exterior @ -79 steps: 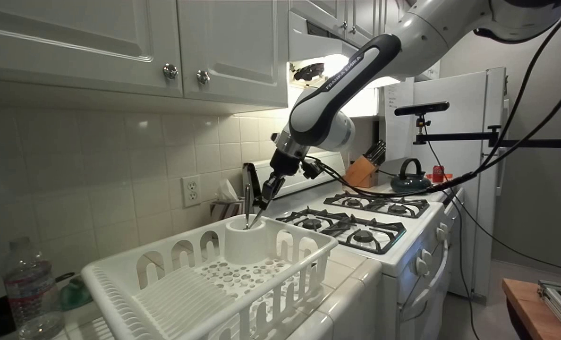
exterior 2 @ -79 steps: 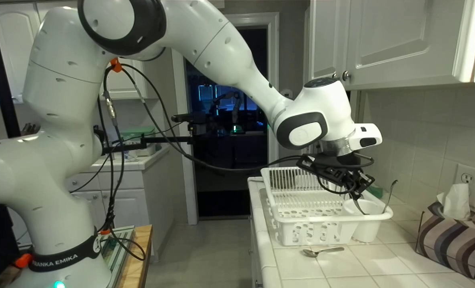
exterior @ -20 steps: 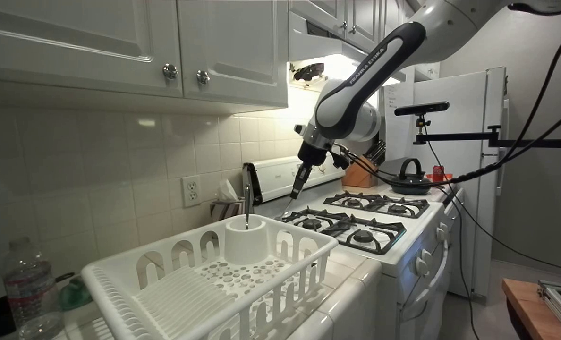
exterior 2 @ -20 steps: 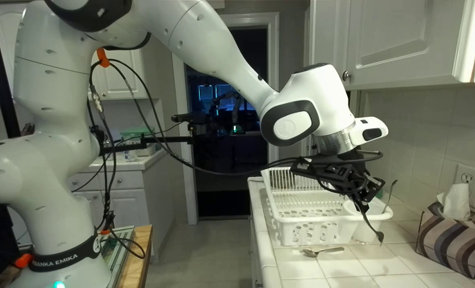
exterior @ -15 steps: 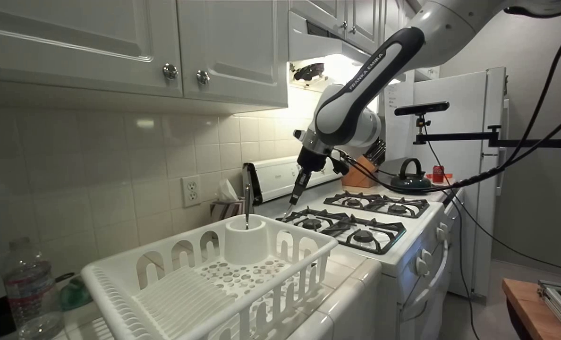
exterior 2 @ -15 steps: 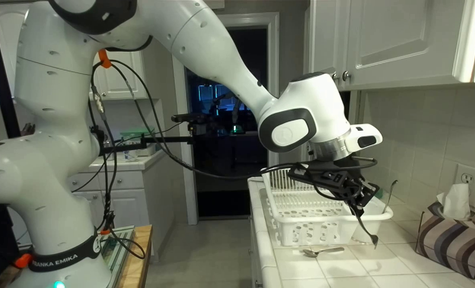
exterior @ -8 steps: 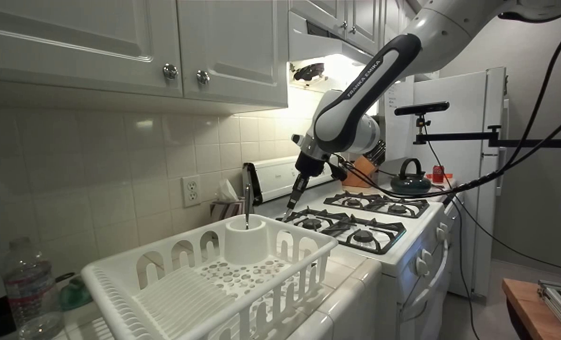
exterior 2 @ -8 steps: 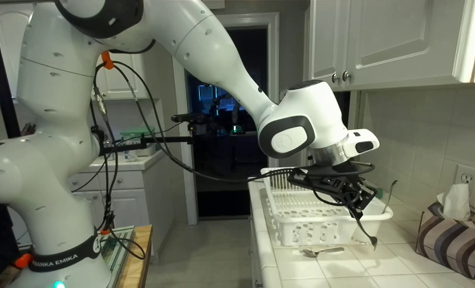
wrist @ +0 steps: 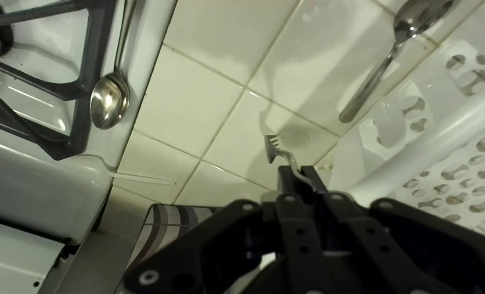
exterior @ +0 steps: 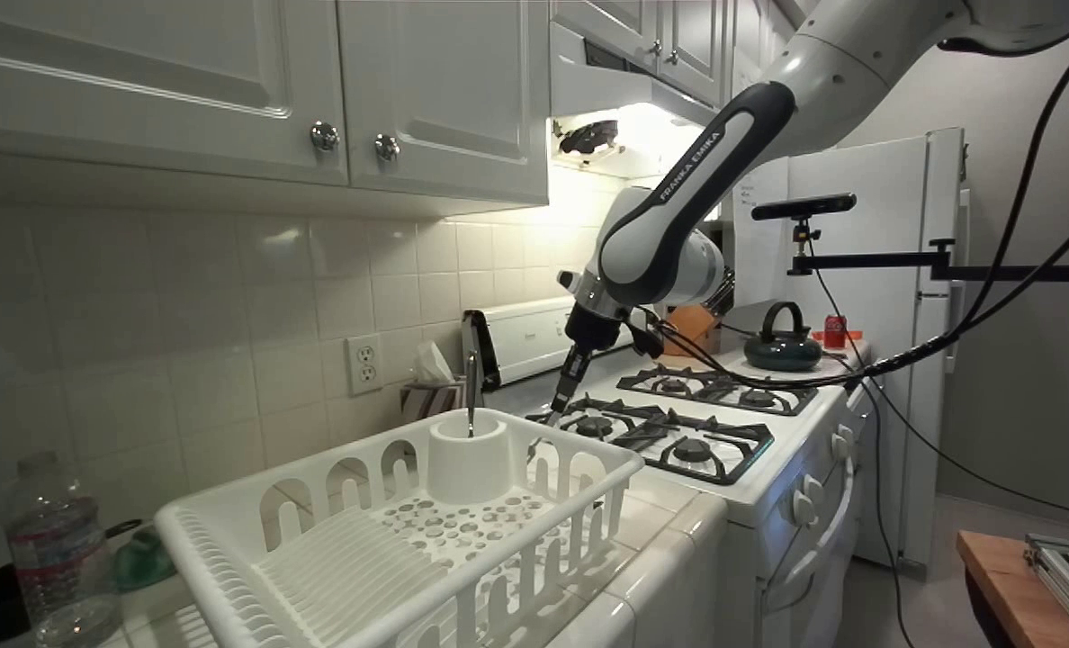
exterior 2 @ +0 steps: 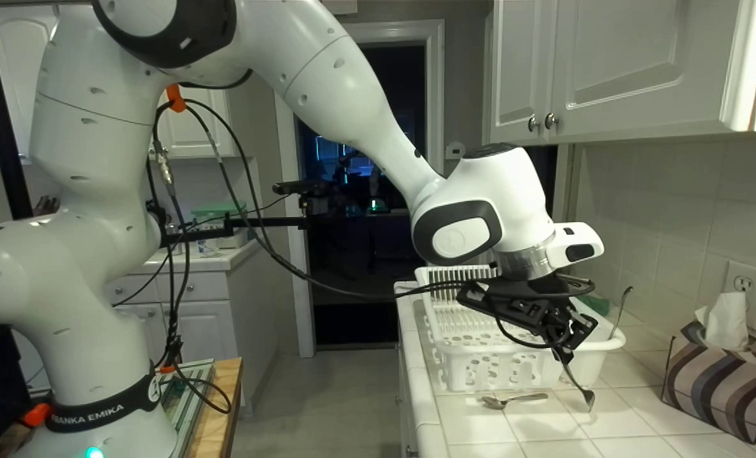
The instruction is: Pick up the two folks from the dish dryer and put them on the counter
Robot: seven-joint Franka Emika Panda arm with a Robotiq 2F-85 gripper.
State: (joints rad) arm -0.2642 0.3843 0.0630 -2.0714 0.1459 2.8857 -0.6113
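It's a kitchen; white gas stove (exterior: 759,500) with black burner grates (exterior: 656,430), lit range hood (exterior: 611,94) above it; knife block (exterior: 695,322) and kettle (exterior: 782,351) on the far side of the stove, tall white fridge (exterior: 890,315) beyond them; wall cabinets (exterior: 444,90) over a tiled backsplash (exterior: 211,324) with a power outlet (exterior: 363,364); white dish dryer (exterior 2: 480,349) and metal spoon (exterior 2: 496,403) on the tiled counter (exterior 2: 632,420); drawers (exterior 2: 216,289) under a second counter (exterior 2: 235,257) across the room.

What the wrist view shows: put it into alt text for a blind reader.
A black claw grips a fork over a tiled counter. A spoon lies there beside a white dish rack at right; a stove is at left, a striped box at bottom.
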